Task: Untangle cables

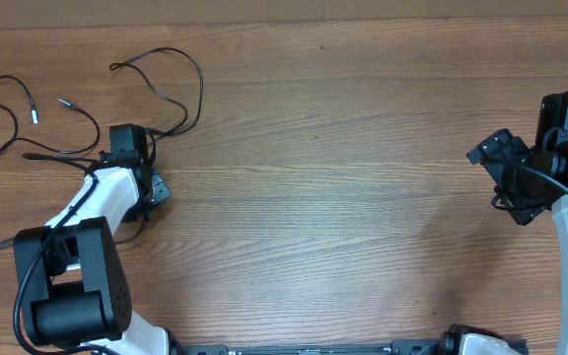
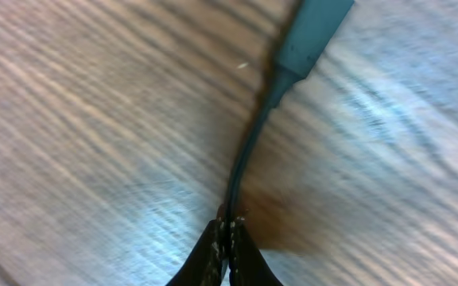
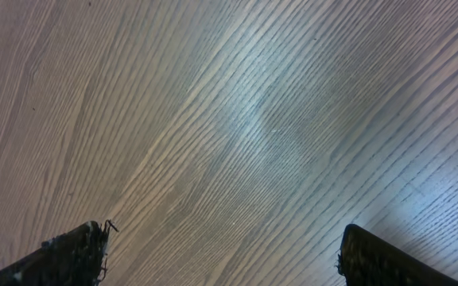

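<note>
Several thin black cables lie at the table's far left. One cable [image 1: 193, 84] loops from the back down to my left gripper [image 1: 138, 150]. In the left wrist view my left gripper [image 2: 227, 230] is shut on another cable [image 2: 245, 159], the one at the front left, a little behind its dark plug end [image 2: 308, 36], low over the wood. Two more cables lie to the left, one with a silver tip [image 1: 34, 116] and one with a tip [image 1: 64, 102] near it. My right gripper [image 1: 498, 177] is open and empty at the far right, with only bare wood between its fingers [image 3: 221, 254].
The wooden table [image 1: 343, 197] spreads between the two arms. The left arm's base [image 1: 67, 296] stands at the front left, with its own thicker black wire along the arm. The table's back edge [image 1: 363, 16] runs along the top.
</note>
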`<state>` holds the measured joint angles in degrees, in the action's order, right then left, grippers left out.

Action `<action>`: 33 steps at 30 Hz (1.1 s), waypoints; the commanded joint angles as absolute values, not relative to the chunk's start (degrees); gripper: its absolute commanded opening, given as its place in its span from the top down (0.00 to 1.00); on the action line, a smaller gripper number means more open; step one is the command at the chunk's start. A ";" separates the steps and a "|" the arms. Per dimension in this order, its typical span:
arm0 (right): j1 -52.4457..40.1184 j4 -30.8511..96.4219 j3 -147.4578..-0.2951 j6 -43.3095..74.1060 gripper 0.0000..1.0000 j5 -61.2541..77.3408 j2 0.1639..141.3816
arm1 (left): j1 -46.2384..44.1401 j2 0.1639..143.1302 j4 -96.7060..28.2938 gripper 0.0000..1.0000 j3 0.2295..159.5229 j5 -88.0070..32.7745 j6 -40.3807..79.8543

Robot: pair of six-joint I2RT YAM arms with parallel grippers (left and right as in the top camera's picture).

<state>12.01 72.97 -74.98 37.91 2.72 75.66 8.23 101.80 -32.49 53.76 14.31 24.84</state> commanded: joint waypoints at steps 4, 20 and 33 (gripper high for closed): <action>12.23 72.75 -74.96 37.47 0.07 2.66 75.68 | 10.35 108.47 -40.93 0.96 47.86 16.03 24.49; 12.23 72.29 -74.96 37.52 0.04 2.68 75.68 | 39.31 108.47 -43.51 0.89 53.56 3.53 29.50; 12.23 72.12 -74.96 37.52 0.00 2.68 75.68 | 34.89 106.96 -47.27 0.00 78.13 -27.20 13.21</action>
